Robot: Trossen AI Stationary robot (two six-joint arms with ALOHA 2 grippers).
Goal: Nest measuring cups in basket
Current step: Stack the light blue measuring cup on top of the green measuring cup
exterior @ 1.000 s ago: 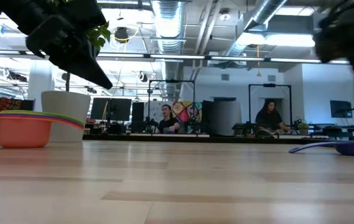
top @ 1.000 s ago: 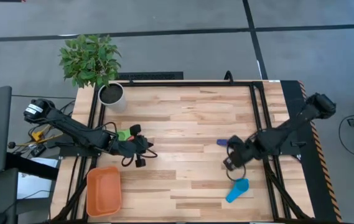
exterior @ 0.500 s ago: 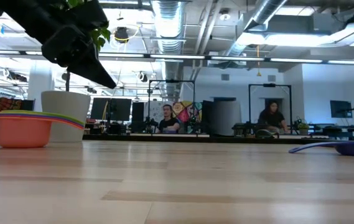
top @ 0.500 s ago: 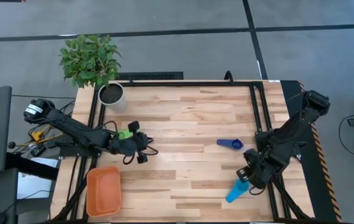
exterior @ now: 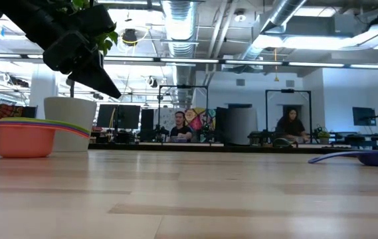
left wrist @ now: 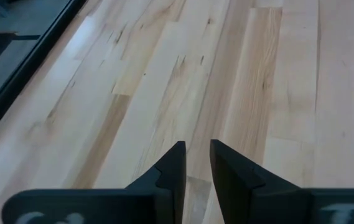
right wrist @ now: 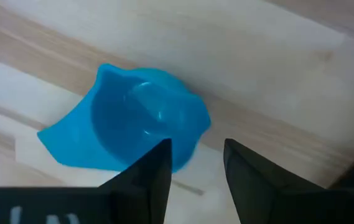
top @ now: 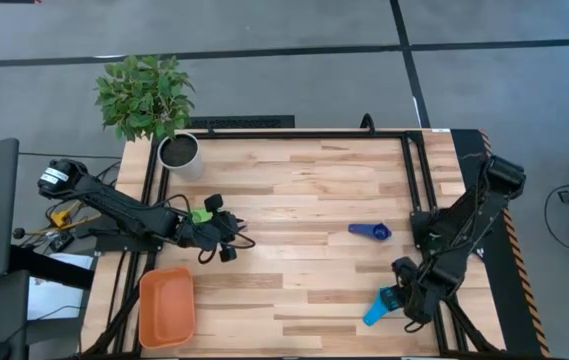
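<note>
Right gripper [top: 401, 298] sits low at the near right of the table, fingers parted a moderate gap with nothing between them, right beside the light blue cup [top: 381, 306] lying on the wood, probably lining up a pick. Left gripper [top: 226, 240], mid-left, has its fingers a narrow slit apart and empty over bare planks, a green cup [top: 198, 215] just beside the wrist; the orange basket [top: 167, 306] is at the near-left corner and a dark blue cup [top: 370, 231] lies loose mid-right. Surface is a light wood plank table [top: 304, 180] with a potted plant [top: 176, 150] at the far-left corner, and beyond it an open lab with people seated at desks.
</note>
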